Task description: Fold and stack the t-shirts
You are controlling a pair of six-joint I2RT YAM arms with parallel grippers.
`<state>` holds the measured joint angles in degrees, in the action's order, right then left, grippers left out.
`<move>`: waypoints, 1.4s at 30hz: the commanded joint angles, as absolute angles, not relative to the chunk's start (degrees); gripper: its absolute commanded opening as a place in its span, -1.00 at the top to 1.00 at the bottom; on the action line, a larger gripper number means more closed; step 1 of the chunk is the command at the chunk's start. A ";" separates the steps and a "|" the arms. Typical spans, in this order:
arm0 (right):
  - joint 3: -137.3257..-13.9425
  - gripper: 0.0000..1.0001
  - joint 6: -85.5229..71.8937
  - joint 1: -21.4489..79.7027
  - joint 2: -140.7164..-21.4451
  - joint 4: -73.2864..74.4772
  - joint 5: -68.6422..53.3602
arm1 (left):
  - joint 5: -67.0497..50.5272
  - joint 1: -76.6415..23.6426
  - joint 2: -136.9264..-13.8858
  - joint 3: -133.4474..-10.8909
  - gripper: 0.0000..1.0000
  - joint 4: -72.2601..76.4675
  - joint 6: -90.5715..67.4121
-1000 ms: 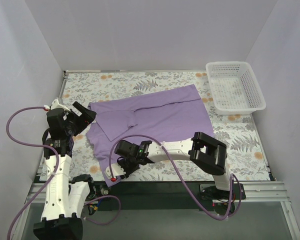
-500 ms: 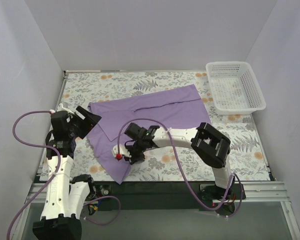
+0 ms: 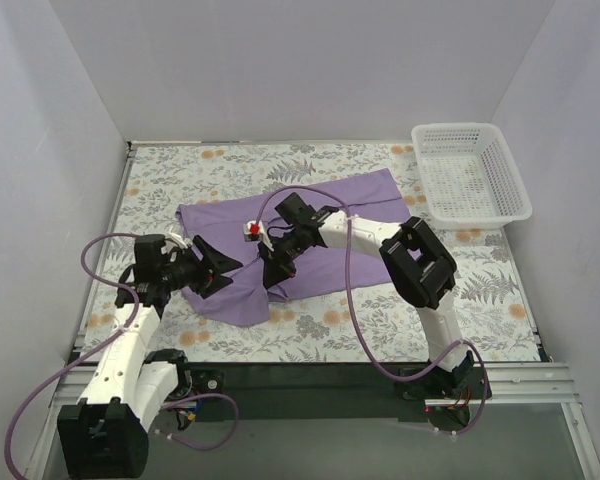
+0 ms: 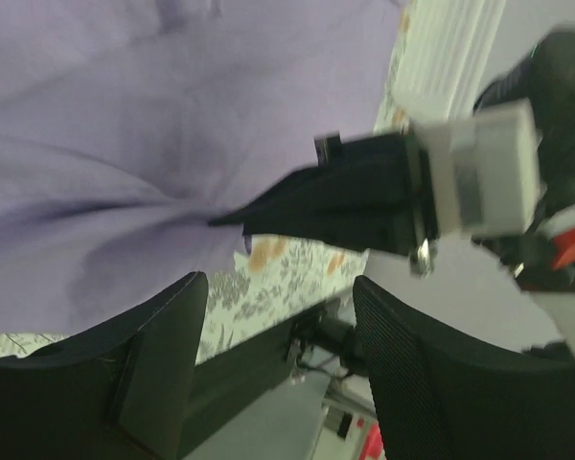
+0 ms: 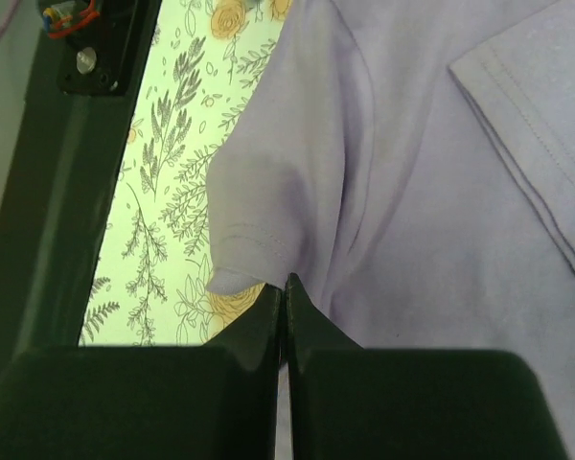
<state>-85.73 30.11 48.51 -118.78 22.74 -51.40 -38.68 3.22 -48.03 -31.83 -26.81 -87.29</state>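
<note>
The lavender t-shirt (image 3: pixel 352 215) lies spread across the middle of the floral table (image 3: pixel 180 170). My right gripper (image 3: pixel 275 278) is shut on its near hem and holds that edge raised over the cloth. In the right wrist view the jaws of the right gripper (image 5: pixel 286 284) pinch the stitched hem, and the t-shirt (image 5: pixel 422 144) hangs in folds beyond. My left gripper (image 3: pixel 224 274) is open just left of that spot, over the shirt's near left part. In the left wrist view the left gripper (image 4: pixel 278 284) holds nothing, the t-shirt (image 4: pixel 125 134) fills the upper left, and the right gripper (image 4: pixel 345 196) pulls the cloth to a point.
A white lattice basket (image 3: pixel 472 175) stands at the back right corner, also visible as the basket (image 4: pixel 450 48) in the left wrist view. The table's dark front rail (image 5: pixel 48 220) runs along its near edge. Purple cables loop from both arms.
The right gripper shut on the shirt's near hem at the front edge and carried it back toward the middle. The left arm swung in from the left edge and its jaws narrowed.
</note>
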 commanded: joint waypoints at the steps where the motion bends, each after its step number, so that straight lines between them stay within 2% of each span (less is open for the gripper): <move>1: -90.08 0.97 24.53 46.68 -120.85 23.38 -59.41 | -45.35 -1.83 -48.60 -30.50 -0.21 -24.96 -88.25; 6: -92.11 0.97 22.06 45.53 -124.10 23.38 -63.01 | -40.62 -9.03 -52.29 -31.63 -0.14 -29.87 -84.47; 14: -94.22 0.97 19.25 43.59 -126.91 23.64 -65.21 | -15.86 -25.03 -63.26 -42.70 -0.08 -43.22 -81.83; 21: -94.31 0.97 18.81 43.51 -127.53 23.55 -65.92 | 1.45 -40.58 -73.29 -48.86 0.02 -46.32 -82.88; 31: -93.69 0.95 18.72 43.51 -127.53 23.64 -66.36 | 15.20 -49.39 -83.40 -53.70 0.05 -44.83 -82.27; 36: -93.16 0.92 18.63 43.51 -127.09 23.64 -67.23 | 20.12 -51.50 -85.70 -54.58 0.17 -44.47 -83.23; 39: -92.81 0.81 18.63 43.51 -126.91 23.73 -67.50 | 19.52 -52.38 -82.72 -53.97 0.26 -43.51 -83.41; 40: -92.64 0.62 18.81 43.51 -126.57 23.99 -67.50 | 19.42 -52.64 -79.75 -53.18 0.26 -43.24 -83.32; 42: -92.55 0.45 18.98 43.24 -126.04 24.26 -67.15 | 18.64 -52.91 -75.78 -51.69 0.22 -41.76 -83.23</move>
